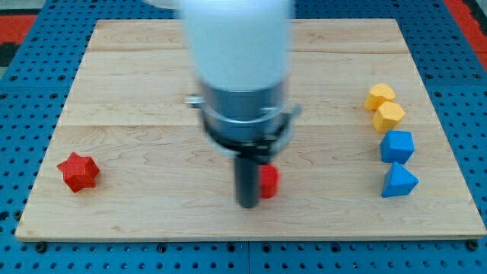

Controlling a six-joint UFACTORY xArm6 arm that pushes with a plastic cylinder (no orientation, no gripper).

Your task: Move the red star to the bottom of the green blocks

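My tip [249, 204] is low in the middle of the wooden surface [152, 114], near its front edge. It is the end of a dark rod, and it looks blurry. There is no hand on this arm, only the rod, so nothing can be open or shut.

A small red block [268, 181] sits right beside my tip, on its right side. The rod hides part of it, so I cannot tell its shape. It looks like it is touching the rod, but the blur makes that hard to say.

The red star [78, 172] is far off to the left, near the front left corner of the surface. It sits alone, well apart from my tip and from all the other blocks.

On the right side there is a line of four blocks going from near to far. The nearest is a blue block [399, 181] with a pointed, wedge-like shape. Just behind it is a blue cube-like block [397, 146]. Behind that is a yellow block [389, 116], and the farthest is another yellow block [380, 97]. The two yellow ones touch each other.

Above my tip, the big white and grey body of the arm [240, 68] fills the middle of the view and hides the surface behind it.

I see no green blocks anywhere.
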